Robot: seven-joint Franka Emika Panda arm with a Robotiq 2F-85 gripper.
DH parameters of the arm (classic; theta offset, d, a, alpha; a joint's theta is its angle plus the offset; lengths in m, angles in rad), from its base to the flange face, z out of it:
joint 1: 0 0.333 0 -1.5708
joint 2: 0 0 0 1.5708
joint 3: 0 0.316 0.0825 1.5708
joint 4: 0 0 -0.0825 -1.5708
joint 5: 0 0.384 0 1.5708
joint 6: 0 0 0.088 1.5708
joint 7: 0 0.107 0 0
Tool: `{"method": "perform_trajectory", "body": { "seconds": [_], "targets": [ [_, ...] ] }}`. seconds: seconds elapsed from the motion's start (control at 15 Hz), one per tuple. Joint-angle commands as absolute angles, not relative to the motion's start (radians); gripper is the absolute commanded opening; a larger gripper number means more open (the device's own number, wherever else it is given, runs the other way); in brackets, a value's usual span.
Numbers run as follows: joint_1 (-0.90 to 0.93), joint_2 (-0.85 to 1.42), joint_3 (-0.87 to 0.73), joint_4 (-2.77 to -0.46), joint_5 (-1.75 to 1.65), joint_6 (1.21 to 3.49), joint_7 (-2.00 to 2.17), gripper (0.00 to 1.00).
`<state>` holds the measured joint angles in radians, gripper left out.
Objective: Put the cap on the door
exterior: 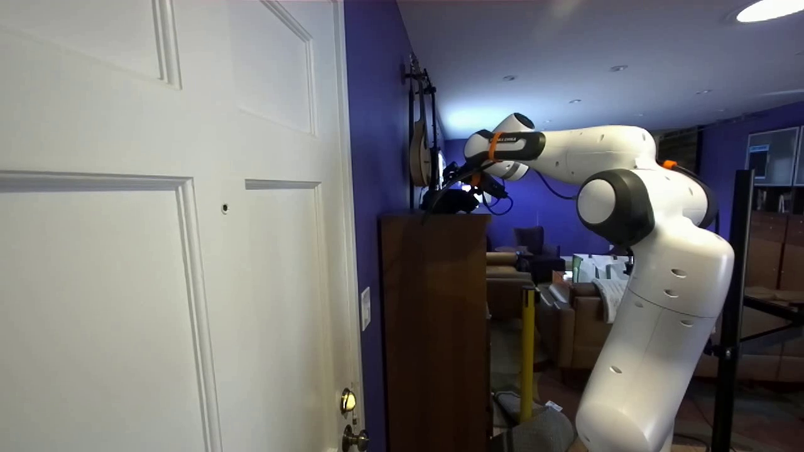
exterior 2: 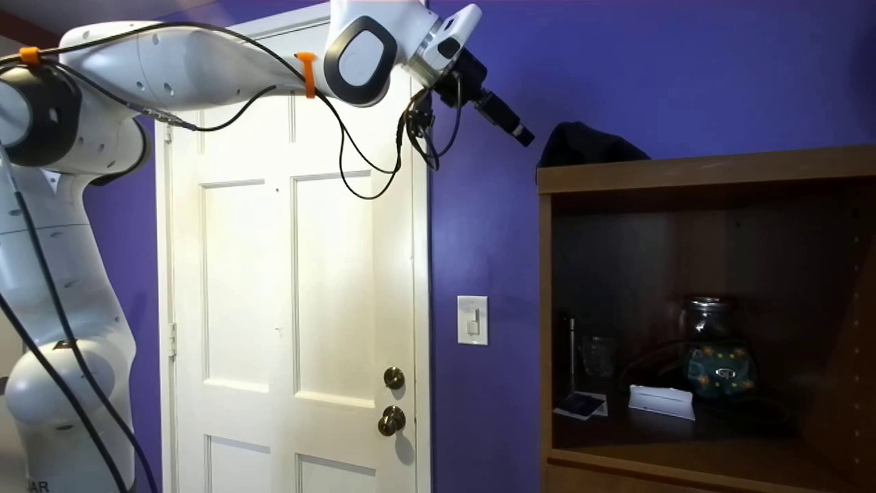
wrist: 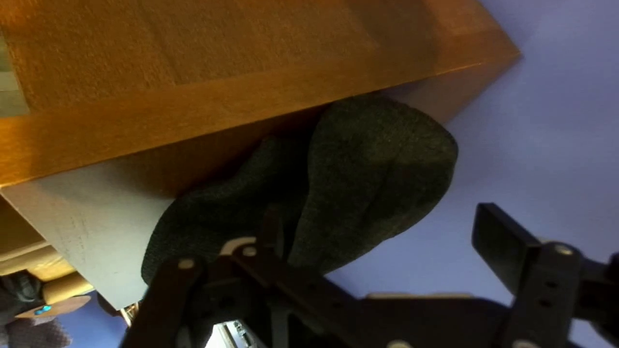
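Two fingers (wrist: pixel 503 246) of my gripper (wrist: pixel 378 222) stand wide apart in the wrist view, and I see nothing held. The cap (wrist: pixel 348 193) lies ahead of them on top of the cabinet (wrist: pixel 217 58), reaching its end edge and close to the purple wall (wrist: pixel 546 125). Its longer spread runs roughly along that edge, slanting across the line between the fingertips: the rounded crown shows in the gap, one finger covers part of the remaining cloth, and the other has only wall behind it. As I'm lined up, the overlapping finger would likely press into fabric rather than slip past.

In an exterior view, the gripper points from the side where the door (exterior 2: pixel 287 287) stands, slanting down at the cap, which sits just beyond the fingertips, its bulk a little lower; a strip of wall shows between. I judge the next move is forward along that slant, then, once gripped, back the opposite way to the door.

In an exterior view, the arm (exterior: pixel 597 154) reaches over towards the cabinet, but cap and gripper run together darkly, so I can't tell contact there. The door stands well apart from both.
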<state>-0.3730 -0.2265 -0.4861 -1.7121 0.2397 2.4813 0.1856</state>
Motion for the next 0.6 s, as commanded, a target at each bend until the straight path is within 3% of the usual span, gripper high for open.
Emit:
{"method": "perform_trajectory", "body": {
  "seconds": [0.0,0.53],
  "targets": [
    [-0.407,-0.17,-0.495,-1.644,0.255,2.476,0.275,1.0],
    [-0.403,-0.087,-0.548,-1.544,0.39,2.413,0.179,1.0]
  ]
}}
